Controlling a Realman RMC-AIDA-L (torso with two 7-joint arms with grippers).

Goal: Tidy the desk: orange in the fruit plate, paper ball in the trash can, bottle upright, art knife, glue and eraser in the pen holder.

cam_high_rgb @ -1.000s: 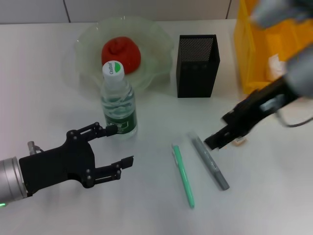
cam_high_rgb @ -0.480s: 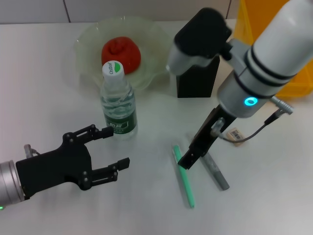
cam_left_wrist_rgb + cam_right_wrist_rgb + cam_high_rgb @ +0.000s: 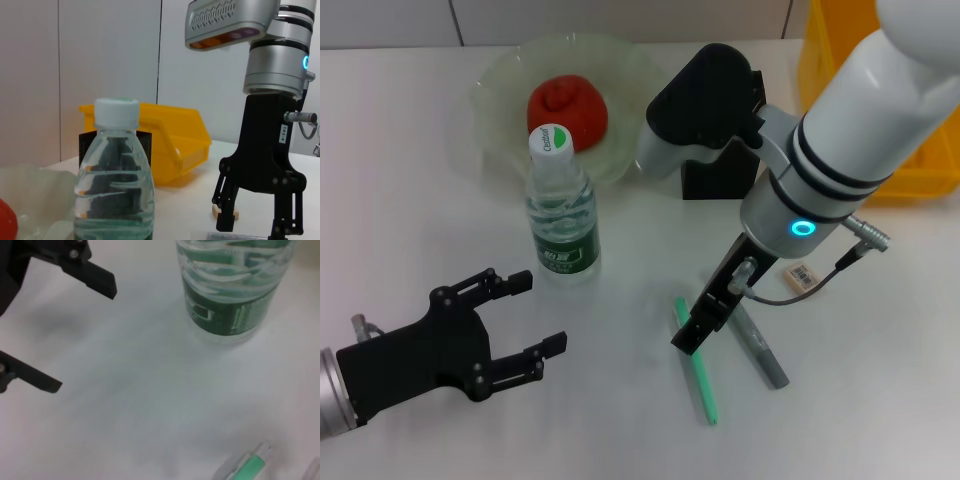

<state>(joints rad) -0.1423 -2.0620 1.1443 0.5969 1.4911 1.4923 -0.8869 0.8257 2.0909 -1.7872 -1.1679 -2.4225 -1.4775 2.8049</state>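
Overhead, the trash can (image 3: 835, 70) sits at two o'clock on the desk (image 3: 410, 150), largely hidden behind the right arm. At eleven o'clock lies the fruit plate (image 3: 505, 85), and the orange (image 3: 567, 107) rests inside it. Just toward one o'clock from the plate stands the pen holder (image 3: 715, 175), partly covered by the arm's black joint. The bottle (image 3: 561, 205) stands upright at about ten o'clock of centre, touching the plate's near rim in the head view; the left wrist view shows its white cap on.

The left gripper (image 3: 525, 315) hovers at eight o'clock, its fingers spread wide apart, holding nothing, a little clear of the bottle. The right gripper (image 3: 695, 325) points down near centre, right over the upper end of the green pen-like tool (image 3: 696, 365); whether it touches cannot be told. Its jaws look wide apart in the left wrist view, clamping nothing. A grey tool (image 3: 757, 345) lies just beside, at four o'clock. The eraser (image 3: 800, 273) lies flat at three o'clock, barcode up.
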